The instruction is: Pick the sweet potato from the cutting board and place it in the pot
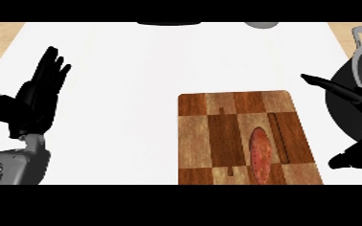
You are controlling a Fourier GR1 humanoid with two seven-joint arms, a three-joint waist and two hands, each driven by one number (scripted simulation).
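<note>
1. On the checkered cutting board [212, 134], the sweet potato [260, 154] lies near its right edge.
2. Right robot hand [338, 92] is spread open over the pot [346, 117], holding nothing.
3. Left robot hand [39, 93] rests open at the worktop [141, 67] left edge.

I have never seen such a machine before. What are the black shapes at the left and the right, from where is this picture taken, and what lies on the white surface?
The picture is taken from the robot's head, looking steeply down at a white counter. The black shape at the left is the robot's left hand, open with fingers up, resting; it holds nothing. At the right edge you see parts of the right hand, with fingers spread over a dark pot that is cut off by the picture's edge. This hand also holds nothing. On the counter lies a wooden cutting board, and on it a reddish sweet potato, untouched. The robot should put it into the pot.
</note>
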